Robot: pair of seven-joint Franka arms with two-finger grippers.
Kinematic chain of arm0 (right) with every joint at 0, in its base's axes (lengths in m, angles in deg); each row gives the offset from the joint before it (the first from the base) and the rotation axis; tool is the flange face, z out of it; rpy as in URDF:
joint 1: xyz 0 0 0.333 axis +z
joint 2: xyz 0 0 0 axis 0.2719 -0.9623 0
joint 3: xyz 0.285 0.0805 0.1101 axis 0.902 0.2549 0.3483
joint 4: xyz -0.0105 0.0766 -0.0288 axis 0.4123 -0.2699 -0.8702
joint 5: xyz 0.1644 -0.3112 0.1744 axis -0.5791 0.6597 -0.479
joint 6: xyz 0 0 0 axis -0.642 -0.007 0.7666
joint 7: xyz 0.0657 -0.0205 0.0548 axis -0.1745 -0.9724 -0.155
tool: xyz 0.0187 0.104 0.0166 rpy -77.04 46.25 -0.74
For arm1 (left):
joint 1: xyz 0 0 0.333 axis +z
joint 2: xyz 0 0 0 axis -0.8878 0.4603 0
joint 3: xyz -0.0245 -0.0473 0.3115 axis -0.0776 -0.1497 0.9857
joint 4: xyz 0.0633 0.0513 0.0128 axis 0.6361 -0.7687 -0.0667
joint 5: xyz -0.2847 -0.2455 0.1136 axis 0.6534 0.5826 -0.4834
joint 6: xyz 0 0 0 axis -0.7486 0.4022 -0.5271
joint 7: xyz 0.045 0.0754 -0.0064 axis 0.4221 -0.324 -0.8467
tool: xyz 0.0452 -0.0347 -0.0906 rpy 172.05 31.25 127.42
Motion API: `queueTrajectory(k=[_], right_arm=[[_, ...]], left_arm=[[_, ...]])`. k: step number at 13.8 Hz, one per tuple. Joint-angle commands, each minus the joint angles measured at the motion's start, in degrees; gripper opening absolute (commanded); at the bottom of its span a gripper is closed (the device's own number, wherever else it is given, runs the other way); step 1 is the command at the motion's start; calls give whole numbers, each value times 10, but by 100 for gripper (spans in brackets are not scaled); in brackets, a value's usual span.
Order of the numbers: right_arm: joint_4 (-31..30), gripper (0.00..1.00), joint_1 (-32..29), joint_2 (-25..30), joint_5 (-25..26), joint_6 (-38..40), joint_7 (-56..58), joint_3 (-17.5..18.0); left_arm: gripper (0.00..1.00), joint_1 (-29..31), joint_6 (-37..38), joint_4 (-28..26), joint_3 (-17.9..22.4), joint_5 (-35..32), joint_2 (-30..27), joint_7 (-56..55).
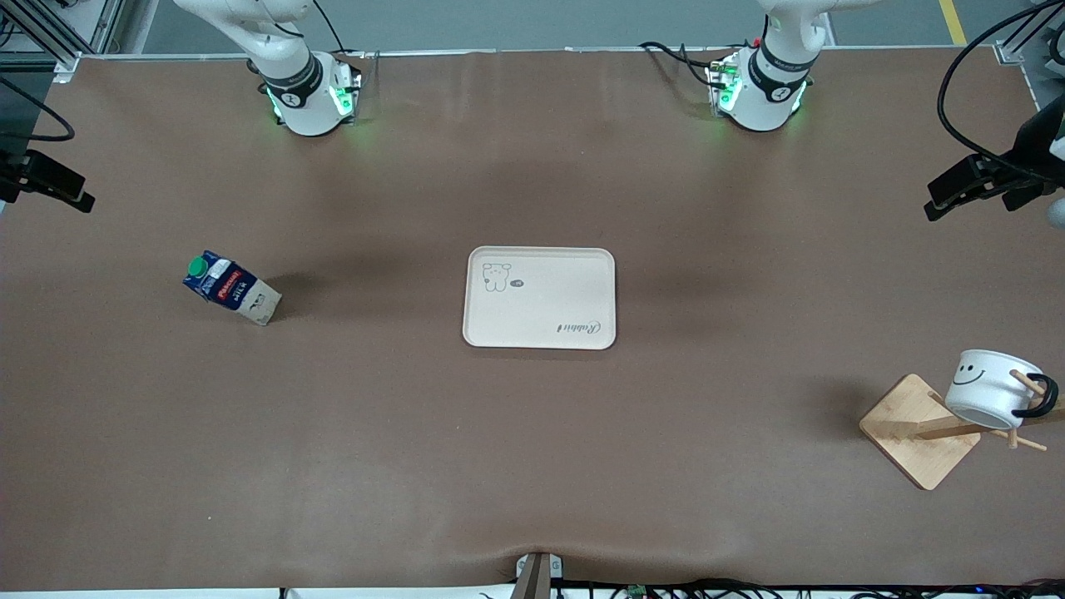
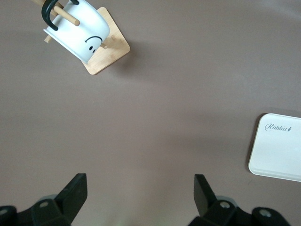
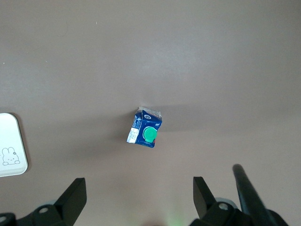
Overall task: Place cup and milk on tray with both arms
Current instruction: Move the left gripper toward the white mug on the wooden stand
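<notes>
Hovering high above the brown table (image 1: 532,466), I hold both my grippers up in the air with nothing in them. My left gripper (image 2: 140,197) has its two black fingers (image 2: 75,190) spread wide apart over bare tabletop, and my right gripper (image 3: 139,197) is spread just as wide, its fingers (image 3: 75,195) framing empty table below the carton.

The milk carton (image 1: 231,288), dark blue with a green round cap, a red label band and a pale beige bottom, stands toward my right arm's end of the table. My right wrist view looks almost straight down on its cap (image 3: 149,134). It sits well apart from the tray.

The cream tray (image 1: 539,296) lies flat at the middle of the table, between the carton and the rack, with a small rabbit drawing in one corner and the script word "Rabbit" in the corner diagonal to it. A corner of it shows in each wrist view (image 2: 277,148) (image 3: 9,146), and nothing rests on it.

The white smiley mug (image 1: 990,388) hangs tilted on a peg of the wooden rack (image 1: 919,428) toward my left arm's end of the table, nearer to the front camera than the tray. Its black handle (image 2: 49,12) loops over the peg, and the rack's square base lies beneath it.
</notes>
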Motion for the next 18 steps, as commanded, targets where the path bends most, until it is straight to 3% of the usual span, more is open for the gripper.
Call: queueTrajectory(k=[1,18], right_arm=[[16,100,-1,-9,3,4,-9,1],[16,100,-2,-14,6,-5,-9,1]], left_arm=[[100,2,1,4,0,0,0,1],[100,8,1,26,4,-18,42,11]])
